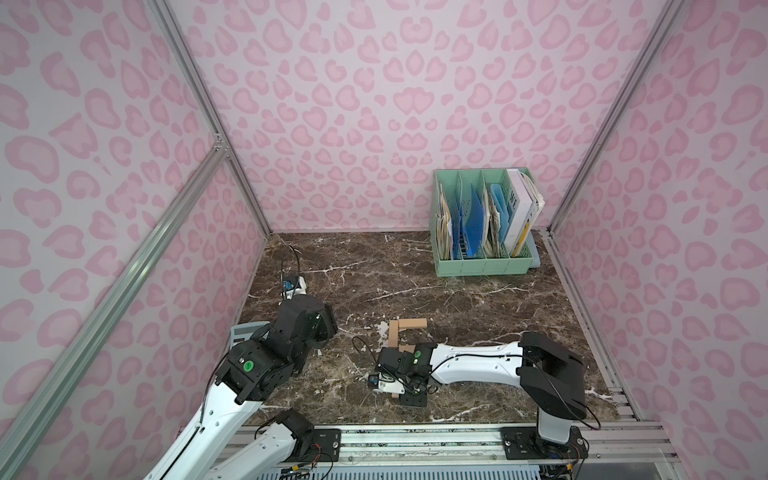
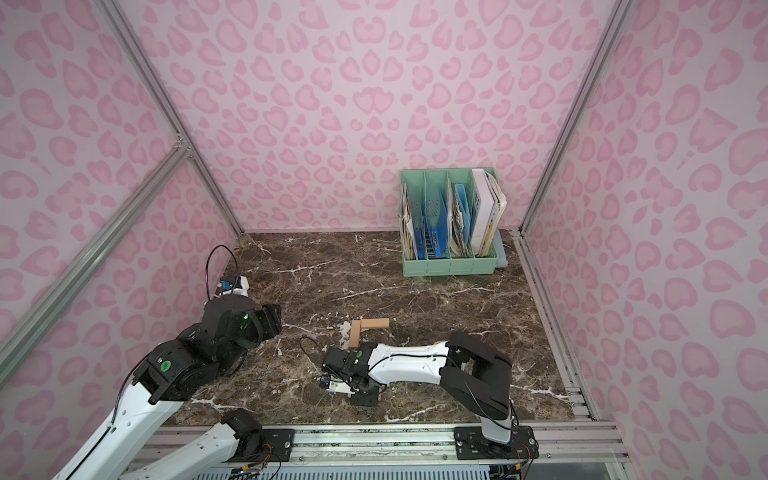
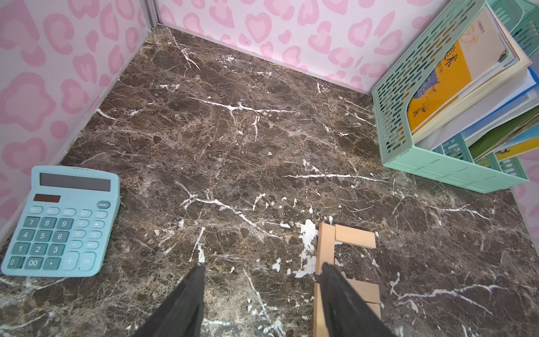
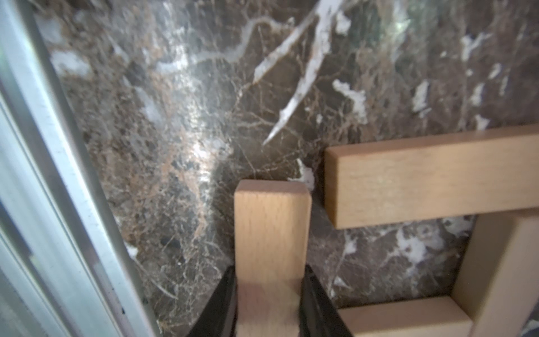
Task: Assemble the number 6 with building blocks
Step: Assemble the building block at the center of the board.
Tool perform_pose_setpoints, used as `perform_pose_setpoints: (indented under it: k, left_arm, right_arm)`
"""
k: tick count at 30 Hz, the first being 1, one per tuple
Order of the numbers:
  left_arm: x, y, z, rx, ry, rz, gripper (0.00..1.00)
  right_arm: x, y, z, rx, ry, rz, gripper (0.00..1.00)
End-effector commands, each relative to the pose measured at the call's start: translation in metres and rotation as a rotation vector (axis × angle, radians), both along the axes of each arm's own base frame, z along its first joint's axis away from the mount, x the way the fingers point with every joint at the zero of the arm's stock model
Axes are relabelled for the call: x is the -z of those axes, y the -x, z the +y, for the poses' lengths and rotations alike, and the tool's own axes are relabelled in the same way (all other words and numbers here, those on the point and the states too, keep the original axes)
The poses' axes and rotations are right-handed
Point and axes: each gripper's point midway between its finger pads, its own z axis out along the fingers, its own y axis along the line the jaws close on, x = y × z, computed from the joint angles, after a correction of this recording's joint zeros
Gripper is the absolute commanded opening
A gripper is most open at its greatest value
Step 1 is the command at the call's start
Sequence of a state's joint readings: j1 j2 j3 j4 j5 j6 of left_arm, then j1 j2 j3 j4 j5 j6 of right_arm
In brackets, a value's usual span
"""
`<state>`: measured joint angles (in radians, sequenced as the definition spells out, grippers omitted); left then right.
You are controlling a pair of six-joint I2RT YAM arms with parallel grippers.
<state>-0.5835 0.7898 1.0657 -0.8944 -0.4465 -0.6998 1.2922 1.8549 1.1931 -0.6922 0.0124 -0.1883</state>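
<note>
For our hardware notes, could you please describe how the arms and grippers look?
The left arm and right arm have white shells, black joint housings, looping black cables and round green stickers. The left gripper and right gripper have black tapered fingers.

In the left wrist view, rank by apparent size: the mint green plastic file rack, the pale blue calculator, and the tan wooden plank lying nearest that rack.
Largest: mint green plastic file rack, even though the frame edge crops it.
Next: pale blue calculator.
Smallest: tan wooden plank, clearly.
</note>
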Motion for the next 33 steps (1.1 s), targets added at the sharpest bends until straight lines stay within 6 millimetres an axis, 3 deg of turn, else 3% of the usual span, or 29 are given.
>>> perform_pose_setpoints:
  k: [1, 33]
  left_arm:
    - [0.0004, -0.0006, 0.0014, -0.008, -0.005, -0.002, 0.66]
    - [0.0015, 0.0036, 0.0056, -0.02, 0.002, -0.006, 0.66]
  right_arm:
    - [0.0013, 0.001, -0.0001, -0.01, 0.003, 0.006, 0.35]
    - [0.0023, -0.0025, 0.0019, -0.011, 0.015, -0.005, 0.39]
